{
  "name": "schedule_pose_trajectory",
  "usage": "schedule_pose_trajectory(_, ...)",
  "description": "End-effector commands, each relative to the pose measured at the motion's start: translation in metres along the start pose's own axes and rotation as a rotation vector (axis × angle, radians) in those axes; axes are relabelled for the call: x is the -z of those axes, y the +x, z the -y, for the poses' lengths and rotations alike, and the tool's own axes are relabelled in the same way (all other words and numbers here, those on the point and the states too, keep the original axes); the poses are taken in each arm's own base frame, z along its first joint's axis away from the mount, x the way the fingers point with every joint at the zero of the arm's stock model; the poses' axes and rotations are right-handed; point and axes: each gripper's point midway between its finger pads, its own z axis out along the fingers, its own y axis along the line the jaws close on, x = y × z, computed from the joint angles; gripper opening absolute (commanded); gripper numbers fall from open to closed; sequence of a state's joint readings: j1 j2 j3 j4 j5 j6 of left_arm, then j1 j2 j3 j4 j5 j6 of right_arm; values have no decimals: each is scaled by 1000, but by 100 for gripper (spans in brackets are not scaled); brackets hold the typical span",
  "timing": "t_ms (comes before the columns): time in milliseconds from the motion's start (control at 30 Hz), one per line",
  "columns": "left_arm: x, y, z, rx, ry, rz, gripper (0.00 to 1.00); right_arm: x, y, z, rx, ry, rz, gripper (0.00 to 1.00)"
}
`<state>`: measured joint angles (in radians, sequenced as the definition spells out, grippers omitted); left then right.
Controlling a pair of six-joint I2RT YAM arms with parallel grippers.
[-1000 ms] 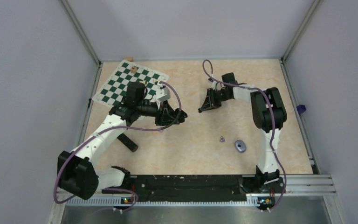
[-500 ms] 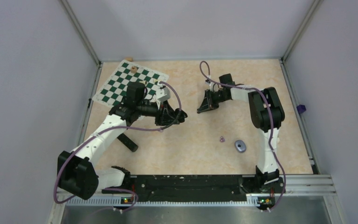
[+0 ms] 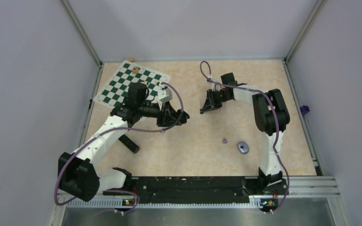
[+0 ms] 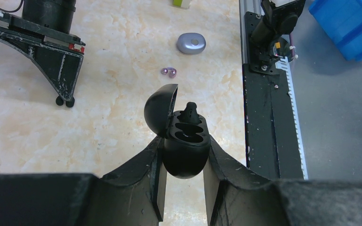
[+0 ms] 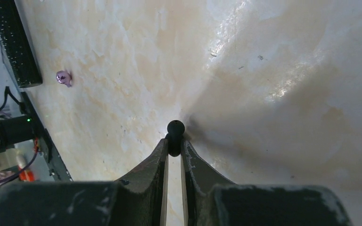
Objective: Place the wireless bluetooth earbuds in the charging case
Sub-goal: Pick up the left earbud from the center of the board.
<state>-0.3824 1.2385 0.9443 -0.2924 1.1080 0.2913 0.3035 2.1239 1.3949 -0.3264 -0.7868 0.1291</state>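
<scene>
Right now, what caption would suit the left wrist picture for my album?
Left gripper holds an open black charging case, one black earbud poking up; purple earbud and grey case lie beyond.

The top camera hangs high above and behind the arm bases and looks steeply down, taking in the whole tabletop [image 3: 193, 155] from far off. The left wrist camera sits just behind the left pincer [image 4: 185, 139], so near that the charging case [image 4: 185, 162] in its grip fills the lower middle. It faces low across the tabletop toward the right arm's side. The right wrist camera rides behind the right pincer [image 5: 174, 141] and looks down at the surface from close by, with a black earbud [image 5: 176, 127] nipped at the tips. The top and left wrist views share a purple earbud, the grey case [image 3: 243, 147] and the right pincer.
</scene>
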Motion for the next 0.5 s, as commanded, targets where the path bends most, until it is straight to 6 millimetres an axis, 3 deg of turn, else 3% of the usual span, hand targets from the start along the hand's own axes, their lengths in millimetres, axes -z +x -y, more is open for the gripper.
schedule_pose_trajectory(0, 3, -20, 8, -82, 20, 36, 0, 17, -19, -3, 107, 82, 58, 13)
schedule_pose_trajectory(233, 3, -21, 8, -86, 19, 38, 0, 8, -9, 3, 59, 56, 27, 15)
schedule_pose_trajectory(467, 2, -20, 7, -81, 21, 36, 0, 12, -14, -4, 57, 18, 39, 19)
